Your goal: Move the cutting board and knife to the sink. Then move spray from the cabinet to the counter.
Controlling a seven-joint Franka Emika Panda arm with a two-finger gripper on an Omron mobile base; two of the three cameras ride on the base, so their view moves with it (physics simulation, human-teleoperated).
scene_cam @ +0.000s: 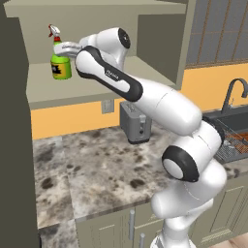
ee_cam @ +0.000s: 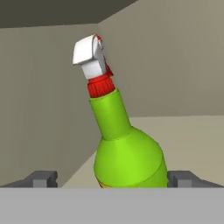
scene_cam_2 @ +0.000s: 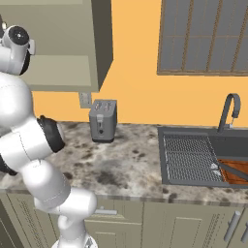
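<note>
in the left base view the spray [scene_cam: 60,62] is seen standing upright on the shelf of the open-fronted cabinet [scene_cam: 101,85], with the gripper [scene_cam: 64,48] reached in from the right at the height of the bottle's neck — the spread of the jaws is not resolved here. the counter [scene_cam: 97,164] lies bare below, beside a toaster [scene_cam: 135,122].

in the right base view the cutting board [scene_cam_2: 237,172] and the knife [scene_cam_2: 227,167] are shown already lying in the sink [scene_cam_2: 203,155], well apart from the cabinet; the first half of the task is judged done.

in the hand view the bottle is off-centre between the two finger tips [ee_cam: 41,178], close to the right one — jaws held wide, nothing gripped. its long axis appears tilted only by the camera's roll; a shift to the right and a further reach in before closing are judged to be what the grasp calls for.
</note>
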